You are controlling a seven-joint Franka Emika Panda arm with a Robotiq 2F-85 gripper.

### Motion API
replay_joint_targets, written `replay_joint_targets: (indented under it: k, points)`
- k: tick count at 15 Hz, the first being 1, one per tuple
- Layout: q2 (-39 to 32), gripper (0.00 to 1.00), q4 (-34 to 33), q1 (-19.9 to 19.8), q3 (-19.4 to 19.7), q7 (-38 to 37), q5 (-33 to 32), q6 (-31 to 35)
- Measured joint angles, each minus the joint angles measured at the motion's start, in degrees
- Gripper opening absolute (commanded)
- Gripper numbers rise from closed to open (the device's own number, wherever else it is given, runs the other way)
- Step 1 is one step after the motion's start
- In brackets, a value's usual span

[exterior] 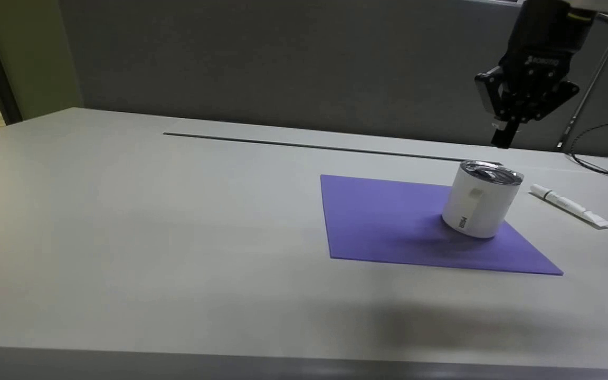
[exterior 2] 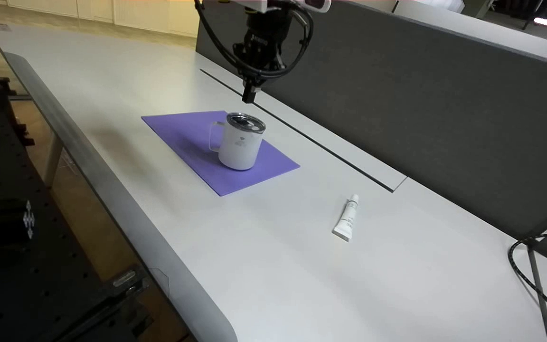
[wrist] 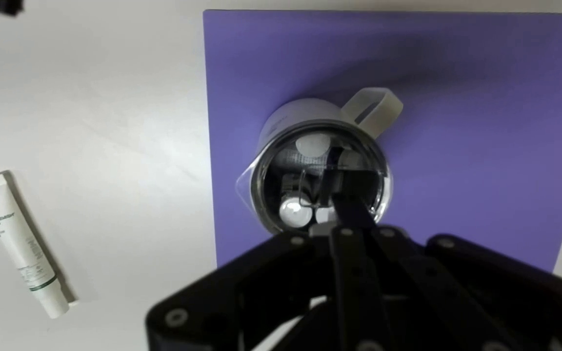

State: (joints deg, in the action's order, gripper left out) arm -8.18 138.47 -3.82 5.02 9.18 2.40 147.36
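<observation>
Gripper (exterior: pixel 504 136): here it hangs, upper right of the frame in an exterior view, fingers pressed together on nothing, just above the mug (exterior: pixel 482 208) and not touching it!
Step in hand: looks like a hover over the mug; approach or retreat, I can't tell.
Next move: any hold, I judge, calls for parting those fingers first, then a straight descent that spares the lid (wrist: pixel 312 163).
Mug: right of that same frame, standing upright, white, smooth-sided, small dark lettering low on its wall.
Lid: seated on top, clear and glossy, full of reflections.
Handle (wrist: pixel 387 116): pale squared loop, pointing to the upper right in the wrist view.
Purple mat (exterior: pixel 378 221): flat beneath the mug.
White tube (wrist: pixel 20 243): lying lower left in the wrist view, off the mat.
</observation>
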Motion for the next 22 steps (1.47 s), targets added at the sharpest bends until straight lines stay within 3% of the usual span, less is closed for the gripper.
replay_joint_targets:
  k: [22]
  points:
    - [-6.4,0.0,-0.4,-4.9,-5.8,11.0,12.1,6.2]
